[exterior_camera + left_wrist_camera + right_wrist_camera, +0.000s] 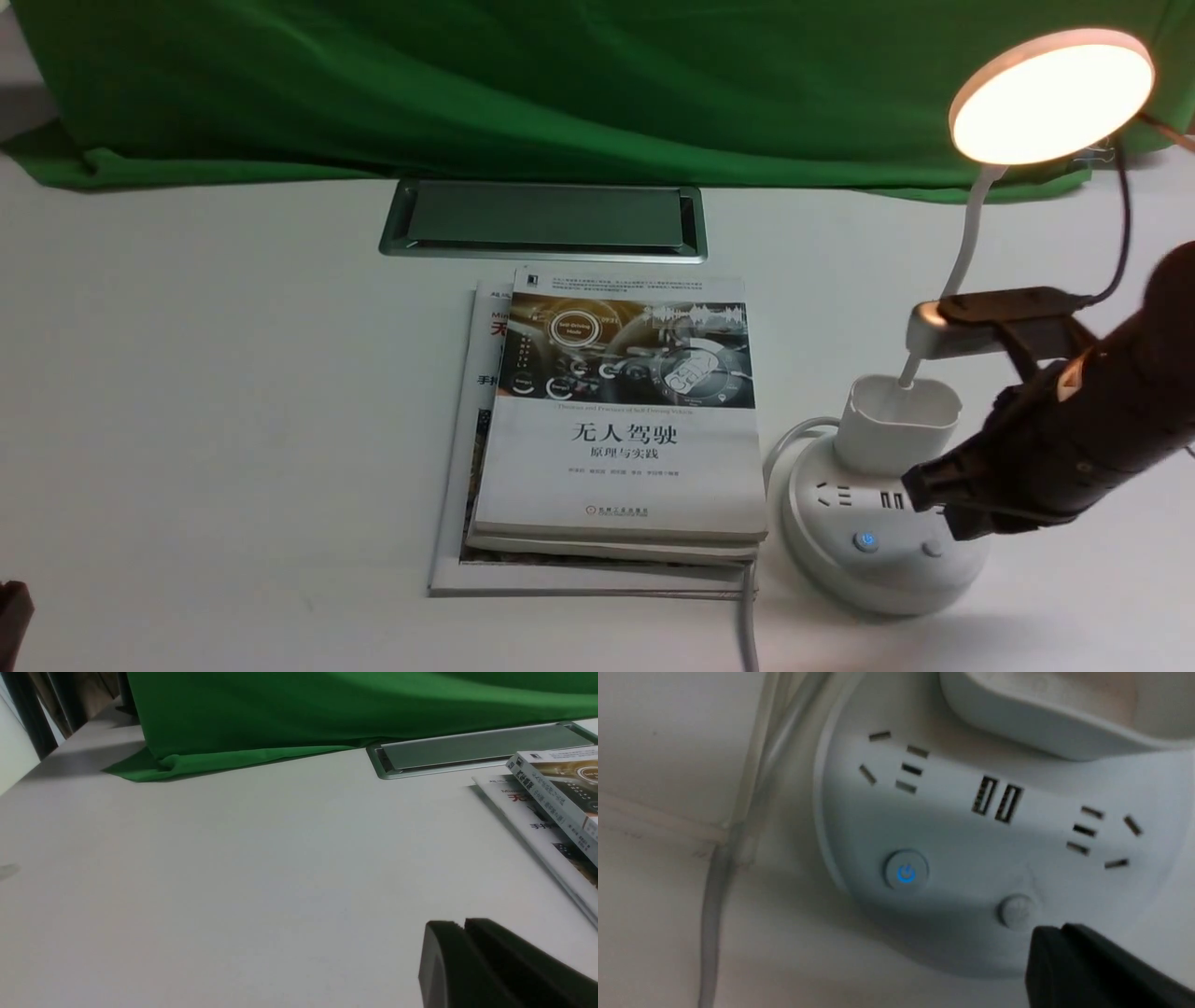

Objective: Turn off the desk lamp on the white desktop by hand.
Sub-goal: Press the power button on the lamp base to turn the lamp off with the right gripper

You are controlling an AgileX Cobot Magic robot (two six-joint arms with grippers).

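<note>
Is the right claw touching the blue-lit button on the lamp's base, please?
No, the right claw sits by the plain button, apart from the blue-lit button.

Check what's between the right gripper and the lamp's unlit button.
Nothing. Right wrist view shows at most a sliver of bare lamp base between right gripper and unlit button.

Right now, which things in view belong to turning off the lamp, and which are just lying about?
Belongs to the job:
desk lamp, lit
its blue-lit button and plain button
right gripper, fingers shut, close by the plain button
white desktop

Lying about:
stacked books
grey hatch
green cloth
left gripper, shut, away from the lamp
</note>
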